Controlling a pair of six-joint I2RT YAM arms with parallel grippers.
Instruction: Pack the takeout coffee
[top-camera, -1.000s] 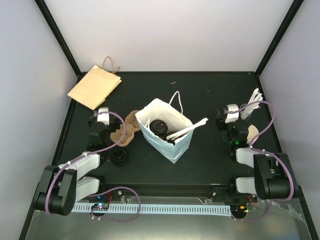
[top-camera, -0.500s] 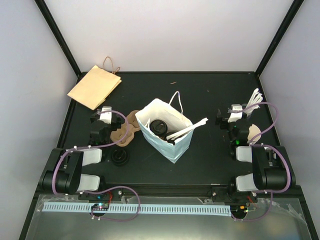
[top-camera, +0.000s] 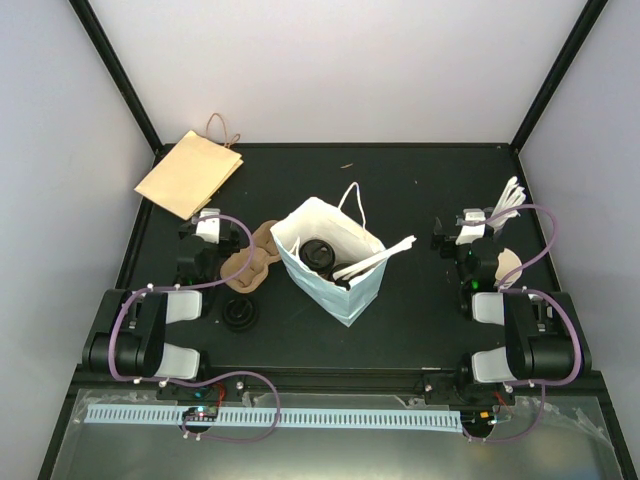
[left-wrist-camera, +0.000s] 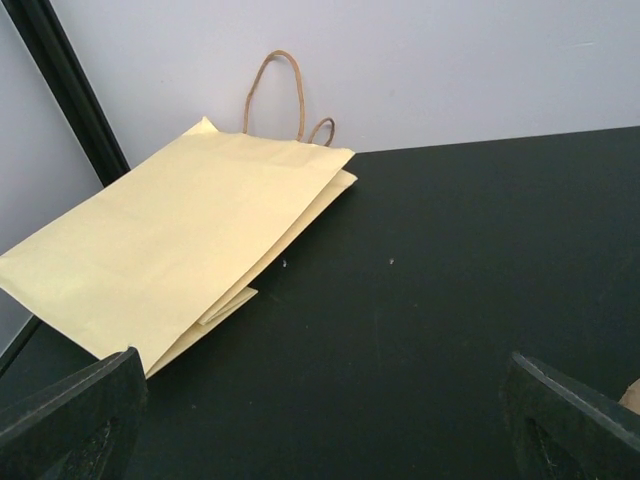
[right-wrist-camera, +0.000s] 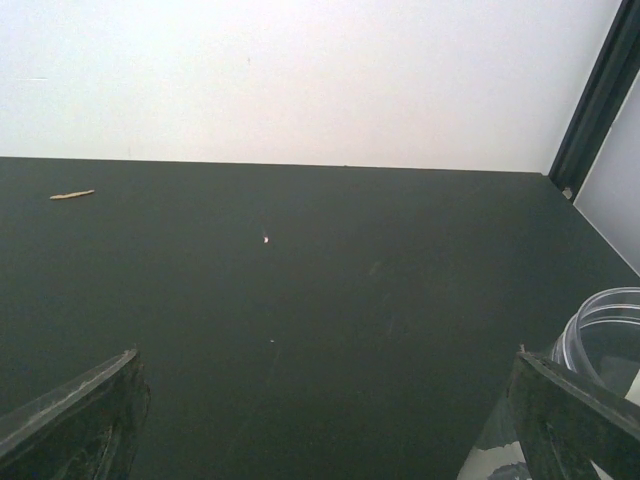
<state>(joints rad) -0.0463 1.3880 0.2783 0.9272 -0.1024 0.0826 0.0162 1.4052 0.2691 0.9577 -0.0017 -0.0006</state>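
**Lidded cups sit in the white bag; both claws wide and empty**

Much of the takeout coffee (top-camera: 318, 252) is hidden from us. From above we see only its round black plastic lids, down inside the upright white paper bag (top-camera: 342, 290), which stands open at the middle of the black table (top-camera: 420, 310). The bag's walls cover the cups' sides.

White flat utensils (top-camera: 378, 258) lean out of the same bag toward the right with their lower ends buried, and we cannot count them surely. The brown moulded cardboard carrier (top-camera: 262, 250), just left of the bag, is partly under the left arm. Nearer us lies a low pile of round black lids (top-camera: 241, 313); how many are stacked we cannot tell.

By the right arm, a clear plastic tub (right-wrist-camera: 605, 330) is cut off by the edge of the wrist view. A pale tan disc (top-camera: 509, 266) beside that arm is half covered, and we cannot name it.

Counted, we find:
- two bags, the white one and a flat tan paper bag (left-wrist-camera: 170, 250) with twisted handles in the far left corner;
- two lidded cups;
- one carrier;
- one small tan sliver (right-wrist-camera: 72, 194) on the bare table.

The left gripper (left-wrist-camera: 322, 385) faces the tan bag, its fingers spread wide with nothing between them. The right gripper (right-wrist-camera: 322, 385) is spread just as wide and empty over bare table.
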